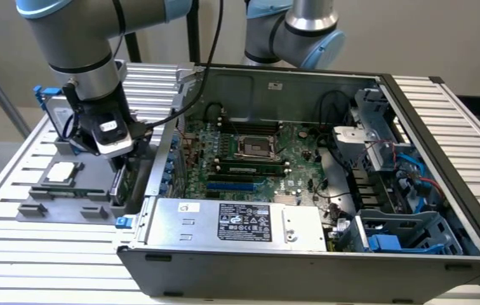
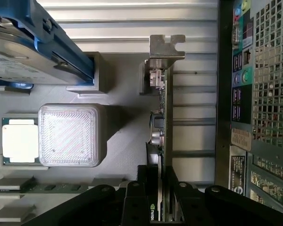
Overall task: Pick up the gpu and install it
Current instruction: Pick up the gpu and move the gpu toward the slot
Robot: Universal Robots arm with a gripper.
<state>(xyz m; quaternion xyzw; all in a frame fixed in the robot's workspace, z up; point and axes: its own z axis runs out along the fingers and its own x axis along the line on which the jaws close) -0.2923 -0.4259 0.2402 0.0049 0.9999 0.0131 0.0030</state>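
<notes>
A good grip here probably wants the gripper (image 2: pixel 161 186) square and centred on the gpu (image 2: pixel 163 117), so the card does not tilt (its bracket (image 2: pixel 166 47) sits in a slot). The jaws pinch the gpu's upper edge, one on each face. The gpu stands on edge along the tray's (image 2: pixel 125 141) side nearest the case (image 2: pixel 266 70).

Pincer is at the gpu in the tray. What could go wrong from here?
1. The gpu stands on edge close beside the case; a skewed lift may knock its bracket against that wall.
2. The pincer sits toward the end away from the bracket, so the card might tilt or bind in the tray as it rises.
</notes>
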